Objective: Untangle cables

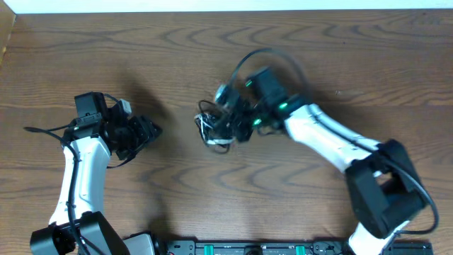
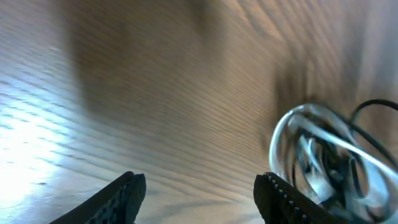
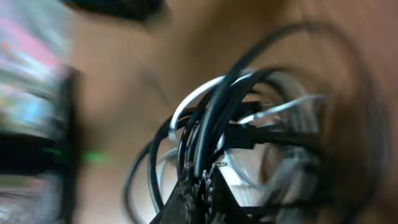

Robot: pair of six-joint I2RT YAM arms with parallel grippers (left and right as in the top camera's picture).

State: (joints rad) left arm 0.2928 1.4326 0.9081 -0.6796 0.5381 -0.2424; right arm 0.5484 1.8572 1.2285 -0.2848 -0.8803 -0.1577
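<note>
The cables [image 1: 211, 133], one white and some black, hang in a tangled bundle from my right gripper, above the middle of the table. My right gripper [image 1: 228, 122] is at the bundle's right side. In the right wrist view it [image 3: 202, 179] is shut on black cords [image 3: 211, 118], with a white loop [image 3: 186, 99] behind them; the picture is blurred. My left gripper [image 1: 150, 131] stands to the left of the bundle, apart from it. Its fingers [image 2: 124, 194] are open with only bare wood between them, and the bundle [image 2: 323, 158] shows ahead at the right.
The wooden table [image 1: 212, 42] runs to a pale wall strip at the back. A black bar with green lights [image 1: 248, 248] lies along the front edge between the two arm bases. A blurred thin black loop [image 1: 265, 53] arcs above the right wrist.
</note>
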